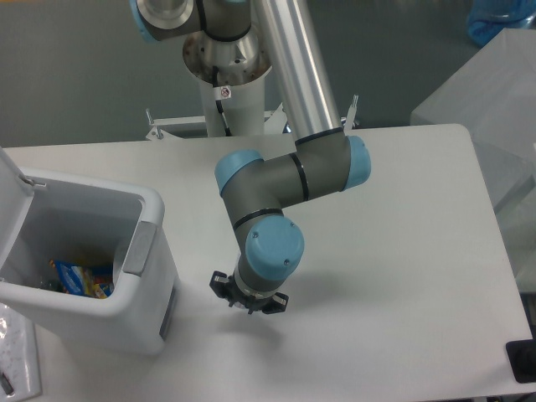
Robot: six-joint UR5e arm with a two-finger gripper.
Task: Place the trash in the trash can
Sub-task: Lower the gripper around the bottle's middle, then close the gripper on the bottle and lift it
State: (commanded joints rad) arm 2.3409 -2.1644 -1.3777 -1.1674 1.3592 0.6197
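The black two-finger gripper (pixel 249 303) points down at the white tabletop (pixel 394 276), close above its surface, and is mostly hidden under the blue-capped wrist joint (pixel 274 251) of the grey robot arm (pixel 285 180); the pale end of a bottle shows between its fingers. The arm's silver tube (pixel 297 67) rises from the elbow toward the top of the view, where the white mounting pedestal (pixel 234 105) stands at the table's far edge.

Just left of the gripper, with a small gap of bare table between, stands the white boxy plastic trash can with rounded corners (pixel 155 322), its grey side latch (pixel 138 248) facing the arm and its hinged white lid (pixel 10 176) swung up at the left. Inside it, at the bottom, lies a colourful blue-and-yellow packet (pixel 79 278). The white wrapper is not to be made out anywhere; what else lies in the bin is too dark to tell.

At the upper right sits a translucent plastic-covered block (pixel 490 92) beside the table.
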